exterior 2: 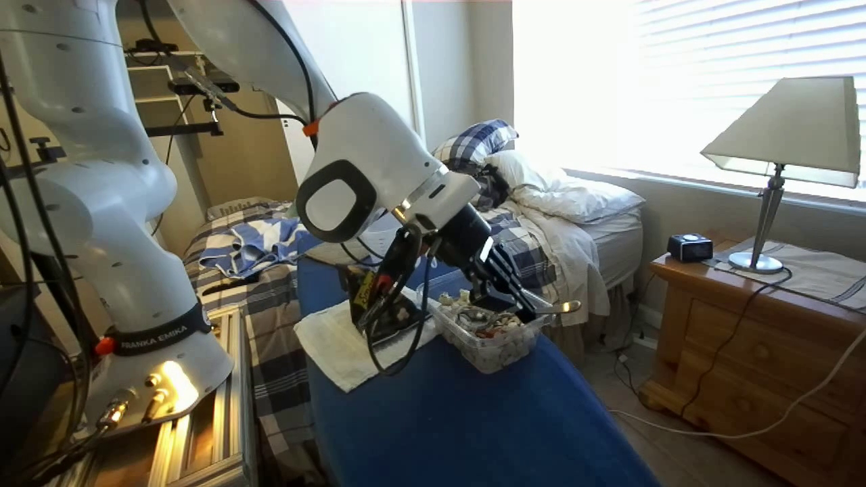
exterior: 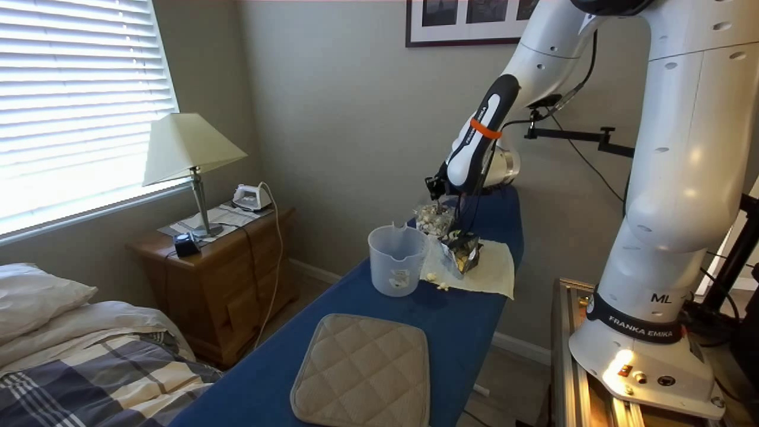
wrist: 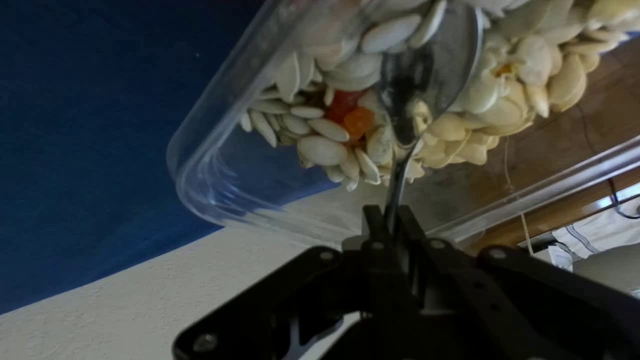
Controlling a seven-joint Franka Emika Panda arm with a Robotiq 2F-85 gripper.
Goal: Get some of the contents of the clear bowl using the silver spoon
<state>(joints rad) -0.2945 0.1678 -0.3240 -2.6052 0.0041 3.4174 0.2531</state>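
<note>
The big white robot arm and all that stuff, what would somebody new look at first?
Probably the big white robot arm, filling the right side of an exterior view. Next, in the wrist view, perhaps its black gripper holding a silver spoon, whose head sits among pale seed-like pieces in the clear bowl. The bright window at the upper left of that exterior view might catch the eye too.

At bottom center the pincer (wrist: pixel 390 223) grips the silver spoon (wrist: pixel 404 117) by its handle, scoop end among pumpkin seeds (wrist: pixel 324 150) in a clear plastic tub (wrist: pixel 194 137).
</note>
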